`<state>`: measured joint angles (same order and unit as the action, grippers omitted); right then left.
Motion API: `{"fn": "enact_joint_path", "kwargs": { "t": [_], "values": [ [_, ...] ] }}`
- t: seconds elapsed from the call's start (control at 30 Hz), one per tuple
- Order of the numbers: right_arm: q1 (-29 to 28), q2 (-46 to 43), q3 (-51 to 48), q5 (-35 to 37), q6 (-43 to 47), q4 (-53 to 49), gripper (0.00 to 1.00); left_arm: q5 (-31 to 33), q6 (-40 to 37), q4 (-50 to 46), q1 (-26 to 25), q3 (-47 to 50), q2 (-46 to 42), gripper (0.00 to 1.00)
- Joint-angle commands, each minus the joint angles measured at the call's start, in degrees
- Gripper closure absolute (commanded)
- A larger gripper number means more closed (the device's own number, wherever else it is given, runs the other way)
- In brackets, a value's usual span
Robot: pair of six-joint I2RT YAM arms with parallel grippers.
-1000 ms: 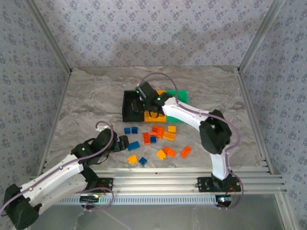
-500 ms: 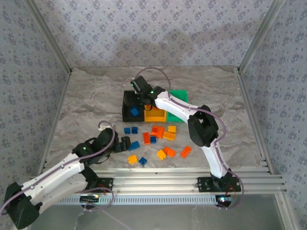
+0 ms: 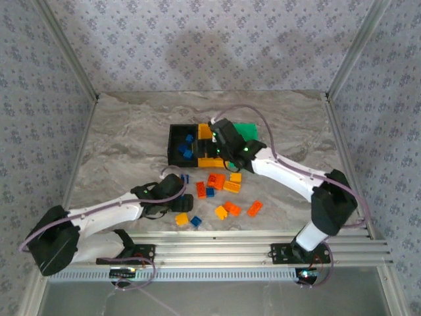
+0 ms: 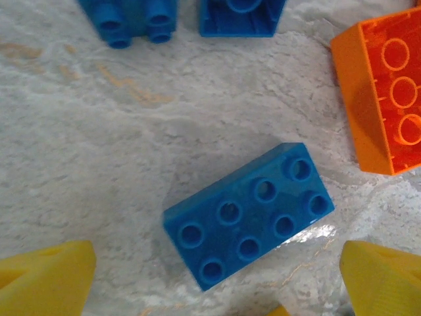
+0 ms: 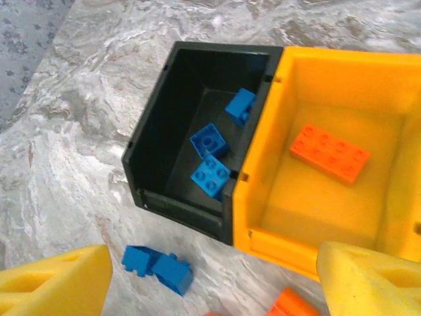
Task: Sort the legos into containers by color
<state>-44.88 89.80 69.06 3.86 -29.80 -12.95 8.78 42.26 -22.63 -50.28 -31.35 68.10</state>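
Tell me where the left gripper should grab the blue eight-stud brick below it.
Come straight down and pinch its two long side walls at mid-length. The blue brick lies flat, studs up, skewed to the open left gripper, so turning the wrist would probably square the grip. Bare table flanks both long walls.

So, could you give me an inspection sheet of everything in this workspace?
Surface: marble-pattern table.
Job's things: black bin holds three blue bricks; orange bin holds one orange brick; green bin partly hidden by the right arm; loose bricks in blue, orange and yellow lie on the table.
Clutter: nothing seen.
Grippers: left gripper open above a blue brick; right gripper open, empty, near the bins.
Cables: pale cable loops above the right arm.
Surroundings: patterned walls, metal frame.
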Motion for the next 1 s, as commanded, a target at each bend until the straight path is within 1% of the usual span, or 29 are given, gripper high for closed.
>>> {"fn": "enact_joint_path", "kwargs": {
  "t": [0.0, 0.13, 0.27, 0.43, 0.63, 0.8, 0.83, 0.9, 0.97],
  "values": [
    [0.7, -4.7, -6.0, 1.7, -2.3, 1.7, 0.16, 3.6, -1.7, 0.8, -1.2, -2.8, 2.4, 0.03],
    [0.8, -9.9, -10.4, 3.1, -3.3, 2.3, 0.15, 7.4, -2.9, 0.0, -2.2, -3.8, 5.6, 0.03],
    [0.9, -13.5, -12.8, 5.1, -3.8, 2.1, 0.15, 9.0, -4.7, -0.5, -2.9, -5.0, 9.2, 0.07],
    [1.6, -16.3, -14.4, 6.3, -3.9, 1.6, 0.14, 12.1, -6.2, -2.6, -4.3, -6.2, 12.5, 0.10],
    [2.1, -17.4, -15.1, 6.7, -4.0, 1.3, 0.14, 12.7, -6.6, -1.3, -4.4, -6.4, 15.4, 0.10],
    [2.2, -18.0, -15.4, 6.6, -4.1, 1.3, 0.14, 12.0, -6.9, 0.7, -4.4, -6.4, 16.7, 0.22],
    [2.3, -18.2, -15.4, 6.7, -4.1, 1.2, 0.14, 12.0, -6.9, 0.7, -4.3, -6.5, 17.0, 0.23],
    [2.4, -18.6, -15.5, 7.0, -4.1, 1.0, 0.14, 12.1, -7.0, 0.0, -4.4, -7.0, 17.2, 0.29],
    [2.5, -18.9, -15.6, 7.0, -4.0, 0.8, 0.14, 12.0, -6.7, -0.6, -4.4, -6.8, 16.6, 0.33]
  ]
}}
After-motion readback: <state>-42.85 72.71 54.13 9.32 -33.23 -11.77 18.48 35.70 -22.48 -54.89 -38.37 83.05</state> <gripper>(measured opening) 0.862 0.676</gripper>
